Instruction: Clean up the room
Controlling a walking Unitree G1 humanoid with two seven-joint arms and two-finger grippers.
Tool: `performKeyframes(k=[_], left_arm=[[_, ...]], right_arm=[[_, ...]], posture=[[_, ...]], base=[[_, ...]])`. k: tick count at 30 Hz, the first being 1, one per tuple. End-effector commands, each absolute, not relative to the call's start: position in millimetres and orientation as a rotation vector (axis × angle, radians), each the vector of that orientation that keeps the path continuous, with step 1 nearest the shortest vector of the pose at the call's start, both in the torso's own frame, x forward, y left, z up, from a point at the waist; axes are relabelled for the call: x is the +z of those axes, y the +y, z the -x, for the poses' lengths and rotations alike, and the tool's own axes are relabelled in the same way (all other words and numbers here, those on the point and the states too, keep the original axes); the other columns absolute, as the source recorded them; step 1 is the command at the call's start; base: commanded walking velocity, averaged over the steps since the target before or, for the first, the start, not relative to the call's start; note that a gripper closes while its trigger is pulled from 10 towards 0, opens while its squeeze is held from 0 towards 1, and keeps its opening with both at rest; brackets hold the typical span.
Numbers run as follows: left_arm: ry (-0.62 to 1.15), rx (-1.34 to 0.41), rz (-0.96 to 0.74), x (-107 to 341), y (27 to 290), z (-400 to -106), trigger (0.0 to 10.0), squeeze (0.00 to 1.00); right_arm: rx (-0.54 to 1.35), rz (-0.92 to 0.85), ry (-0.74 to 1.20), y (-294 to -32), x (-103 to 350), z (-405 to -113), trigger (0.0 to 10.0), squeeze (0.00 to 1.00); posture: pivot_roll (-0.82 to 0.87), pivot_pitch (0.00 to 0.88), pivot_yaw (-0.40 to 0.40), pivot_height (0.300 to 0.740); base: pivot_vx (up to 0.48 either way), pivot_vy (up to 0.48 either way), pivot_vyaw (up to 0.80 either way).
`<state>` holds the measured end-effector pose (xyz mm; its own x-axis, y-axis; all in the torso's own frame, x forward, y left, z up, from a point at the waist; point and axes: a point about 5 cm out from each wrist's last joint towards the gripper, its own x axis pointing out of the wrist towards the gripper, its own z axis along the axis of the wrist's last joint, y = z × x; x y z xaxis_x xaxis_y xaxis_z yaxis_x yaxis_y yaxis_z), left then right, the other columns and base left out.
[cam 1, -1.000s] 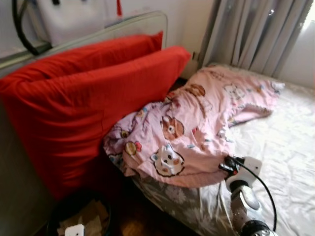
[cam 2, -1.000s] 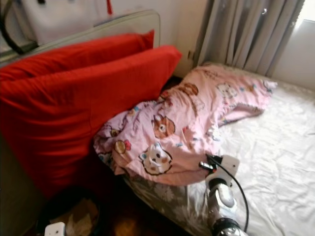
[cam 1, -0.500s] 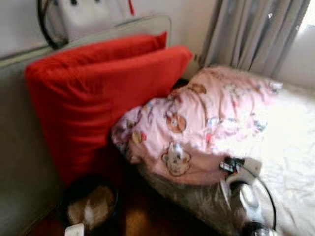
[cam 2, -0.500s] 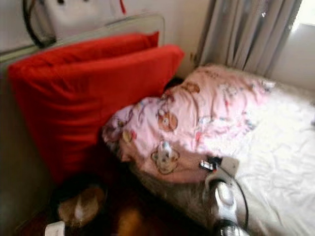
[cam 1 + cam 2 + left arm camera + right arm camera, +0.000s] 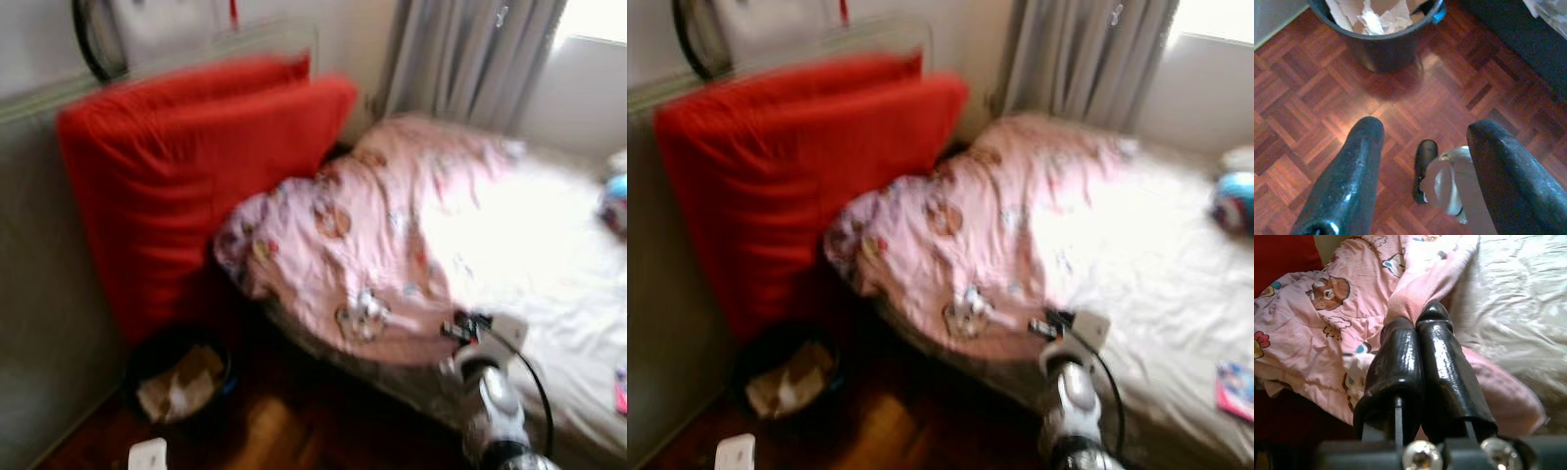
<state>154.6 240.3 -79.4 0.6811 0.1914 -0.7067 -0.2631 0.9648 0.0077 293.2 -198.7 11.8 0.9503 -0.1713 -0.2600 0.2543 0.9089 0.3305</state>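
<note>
A pink cartoon-print blanket [image 5: 382, 225] lies crumpled on the bed, spilling over its near edge. My right gripper [image 5: 1418, 320] is shut on a fold of this blanket at that edge, with pink cloth bunched at the fingertips; it is also seen at the end of my right arm [image 5: 485, 392]. Two big red pillows [image 5: 186, 166] lean against the grey headboard [image 5: 39, 284]. My left gripper [image 5: 1425, 132] hangs open over the parquet floor, holding nothing.
A black bin [image 5: 1381, 29] with paper scraps stands on the floor below the pillows, also seen as the bin [image 5: 181, 377]. The white sheet [image 5: 549, 245] holds a blue object [image 5: 615, 201] and a pink flat item [image 5: 1236, 389]. Grey curtains [image 5: 470, 59] hang behind.
The view has shifted back and to the right, blurred, so more of the bed and floor shows. My right gripper stays at the blanket's near edge.
</note>
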Motion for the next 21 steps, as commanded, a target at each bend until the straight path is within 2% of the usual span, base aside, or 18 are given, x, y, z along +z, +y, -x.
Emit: performKeyframes(k=[1, 21], left_arm=[[0.800, 0.222, 0.073, -82, 234, -153, 10.0, 0.00], [0.816, 0.212, 0.066, -85, 229, -149, 10.0, 0.00]], right_arm=[[-0.250, -0.353, 0.160, -207, 24, -300, 10.0, 0.00], [-0.458, -0.356, 0.377, -237, -2, -278, 10.0, 0.00]], posture=[[0.15, 0.000, -0.078, 0.740], [0.15, 0.000, -0.081, 0.740]], base=[[0.000, 0.000, 0.00], [0.000, 0.000, 0.00]])
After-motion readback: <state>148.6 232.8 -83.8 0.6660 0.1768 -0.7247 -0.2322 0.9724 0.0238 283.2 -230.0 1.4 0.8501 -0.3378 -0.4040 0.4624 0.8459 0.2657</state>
